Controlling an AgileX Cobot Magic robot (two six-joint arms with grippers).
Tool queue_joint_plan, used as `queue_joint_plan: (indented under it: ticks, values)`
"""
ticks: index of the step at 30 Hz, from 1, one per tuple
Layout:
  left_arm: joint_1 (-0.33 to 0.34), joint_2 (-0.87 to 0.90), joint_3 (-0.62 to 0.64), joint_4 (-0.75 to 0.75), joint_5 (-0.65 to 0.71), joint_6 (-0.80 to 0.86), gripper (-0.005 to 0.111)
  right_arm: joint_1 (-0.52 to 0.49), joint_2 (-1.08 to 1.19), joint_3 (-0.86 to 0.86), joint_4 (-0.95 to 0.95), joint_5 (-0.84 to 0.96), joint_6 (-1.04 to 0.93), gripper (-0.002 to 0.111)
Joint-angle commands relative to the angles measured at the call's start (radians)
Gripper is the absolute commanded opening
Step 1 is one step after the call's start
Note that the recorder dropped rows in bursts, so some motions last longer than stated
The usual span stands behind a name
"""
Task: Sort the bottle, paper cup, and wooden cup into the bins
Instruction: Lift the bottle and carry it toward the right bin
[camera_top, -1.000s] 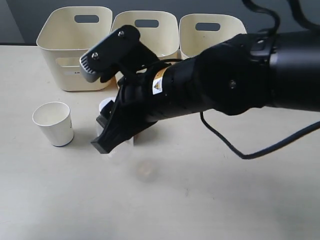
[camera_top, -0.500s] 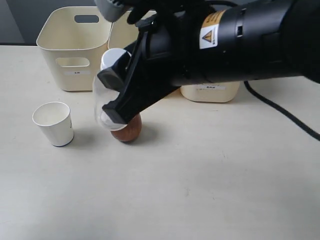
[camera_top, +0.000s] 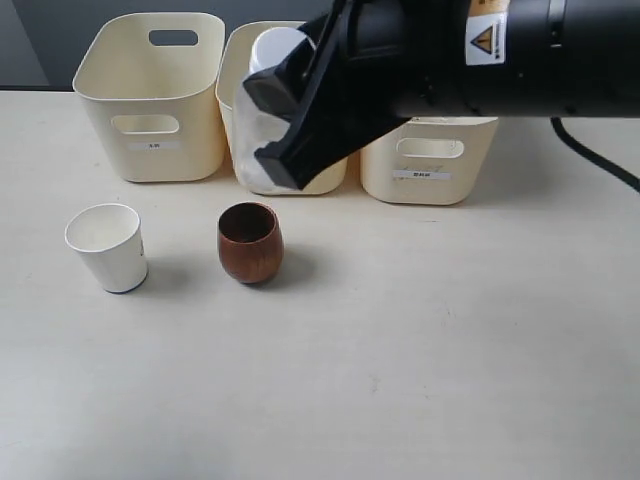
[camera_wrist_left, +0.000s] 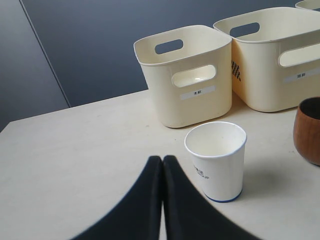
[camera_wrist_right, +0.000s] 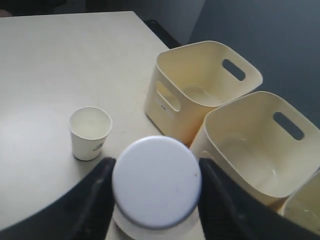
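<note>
My right gripper (camera_top: 270, 128) is shut on the clear bottle (camera_top: 252, 120), which hangs in the air in front of the middle bin (camera_top: 325, 178). In the right wrist view its white cap (camera_wrist_right: 156, 181) fills the space between the black fingers (camera_wrist_right: 95, 200). The brown wooden cup (camera_top: 250, 242) stands upright on the table below the bottle. The white paper cup (camera_top: 108, 247) stands upright to its left. My left gripper (camera_wrist_left: 162, 160) is shut and empty, well back from the paper cup (camera_wrist_left: 217, 160). It does not show in the exterior view.
Three cream bins stand in a row at the back: the left bin (camera_top: 150, 95), the middle one and the right bin (camera_top: 430, 165). The black right arm (camera_top: 480, 60) covers much of the middle and right bins. The table's far edge runs behind the bins.
My right gripper has lifted the bottle off the table from beside the wooden cup, moving up and back toward the middle bin. The wooden cup is now uncovered.
</note>
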Motion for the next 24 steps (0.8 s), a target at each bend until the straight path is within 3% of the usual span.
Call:
queue_joint_plan:
  ticks: [1,24]
  values:
    - [-0.007,-0.005,0.001,0.0,-0.008,-0.002,0.0,-0.067,-0.008,-0.006,-0.086,-0.018,0.067,-0.001]
    - [-0.007,-0.005,0.001,0.0,-0.008,-0.002,0.0,-0.412,0.017,-0.006,-0.094,-0.194,0.067,-0.001]
